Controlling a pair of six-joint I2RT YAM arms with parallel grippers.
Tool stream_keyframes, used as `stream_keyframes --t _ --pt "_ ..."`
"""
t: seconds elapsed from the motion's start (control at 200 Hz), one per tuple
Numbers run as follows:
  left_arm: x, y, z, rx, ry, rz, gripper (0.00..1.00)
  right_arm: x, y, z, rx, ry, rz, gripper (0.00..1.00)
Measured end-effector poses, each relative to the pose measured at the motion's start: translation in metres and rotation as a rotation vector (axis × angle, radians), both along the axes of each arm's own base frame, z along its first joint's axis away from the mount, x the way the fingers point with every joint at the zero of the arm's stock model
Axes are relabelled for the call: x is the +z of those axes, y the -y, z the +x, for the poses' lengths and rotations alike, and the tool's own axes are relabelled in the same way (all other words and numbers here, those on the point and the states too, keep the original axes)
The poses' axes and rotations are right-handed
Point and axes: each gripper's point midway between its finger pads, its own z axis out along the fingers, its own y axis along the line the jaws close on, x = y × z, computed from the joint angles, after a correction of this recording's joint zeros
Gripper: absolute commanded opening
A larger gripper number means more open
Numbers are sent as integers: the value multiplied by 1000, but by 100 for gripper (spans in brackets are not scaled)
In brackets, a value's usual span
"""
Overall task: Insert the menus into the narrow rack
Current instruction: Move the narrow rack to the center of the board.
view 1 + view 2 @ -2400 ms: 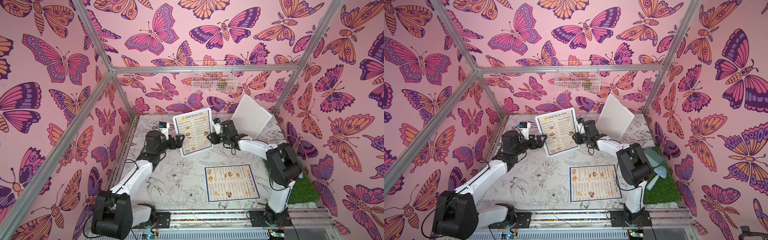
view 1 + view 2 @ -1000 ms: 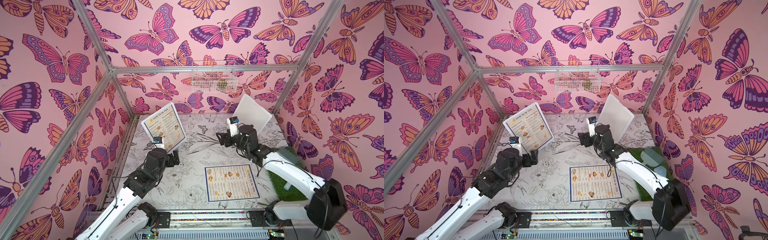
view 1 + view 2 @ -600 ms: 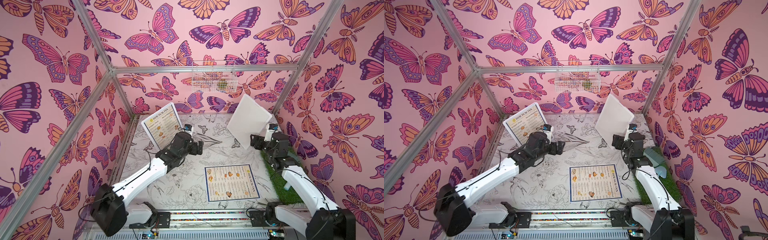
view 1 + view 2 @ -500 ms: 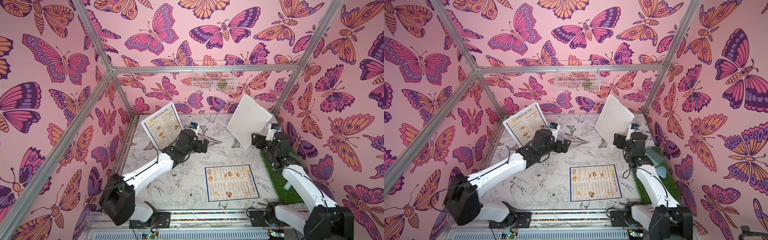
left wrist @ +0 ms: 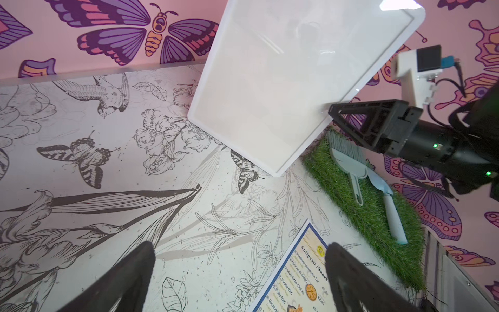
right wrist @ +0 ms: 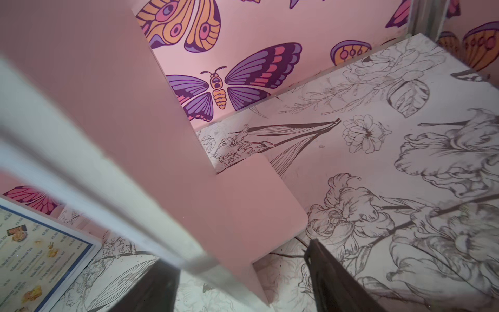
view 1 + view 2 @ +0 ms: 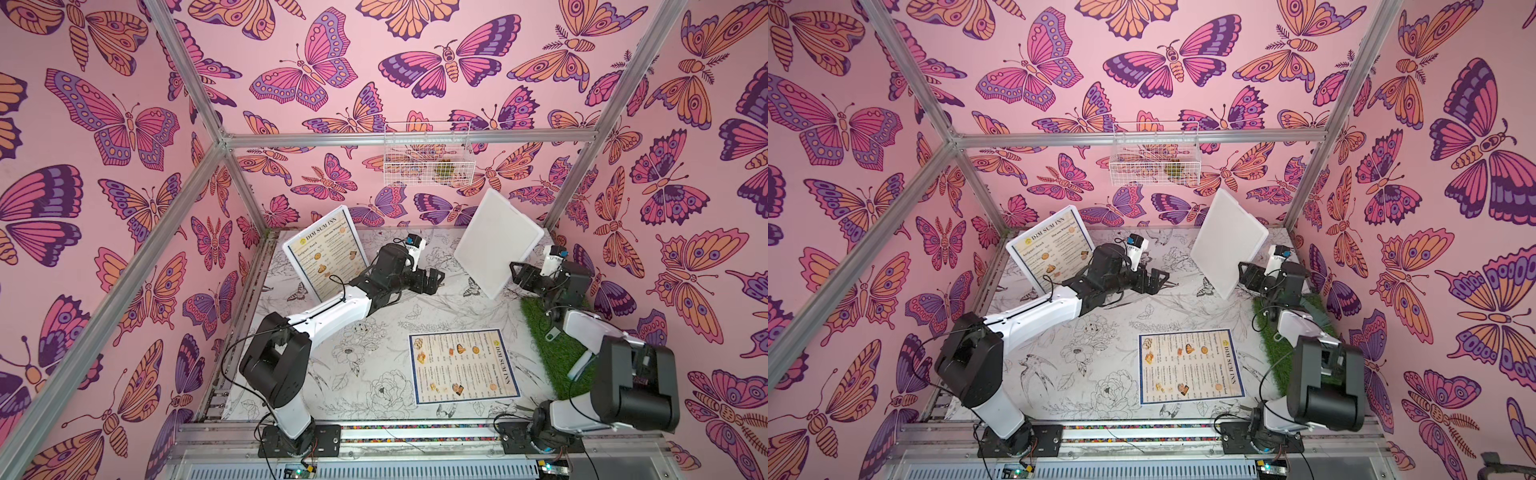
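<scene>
**Both menus outside the rack; my right hand at the white board**

Nearest me, one menu (image 7: 463, 365) lies flat and face up on the flowered surface (image 7: 365, 374). It is just left of the grass mat (image 7: 559, 345), level with the mat's near half, and nothing touches it. On the mat lie a grey brush (image 5: 348, 162) and a small pale-blue trowel (image 5: 388, 208), side by side.

Further out, left of the mat's far end and well apart from it, my left hand (image 7: 435, 281) hangs over bare surface. Its fingers are spread wide with nothing between them.

At the mat's far end, my right hand (image 7: 514, 272) sits at the lower edge of a white board (image 7: 496, 243). The board stands tilted, its lowest corner down by the surface just off the mat's far left corner; I cannot tell whether that corner touches. In the right wrist view the edge runs between my fingers (image 6: 337, 281). They are parted wider than the edge, and surface shows in the gap beside one of them, so this hand is around the board and not clamped on it.

Across the surface from the mat's far end, the second menu (image 7: 322, 249) leans against the left wall, heading uppermost. Its lower corner is hidden behind my left arm.

Farthest of all, the wire rack (image 7: 428, 160) hangs on the back wall's rail, high up near its middle.
</scene>
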Motion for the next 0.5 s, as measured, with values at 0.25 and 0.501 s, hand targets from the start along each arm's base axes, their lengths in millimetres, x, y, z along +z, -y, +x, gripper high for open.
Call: stream_keyframes --t 0.25,0.501 --pt "1 2 -2 -19 0 -10 99 -1 -15 28 130 90 52 50" --pt "-2 1 -2 -20 -5 -9 98 10 -26 28 211 152 63 33"
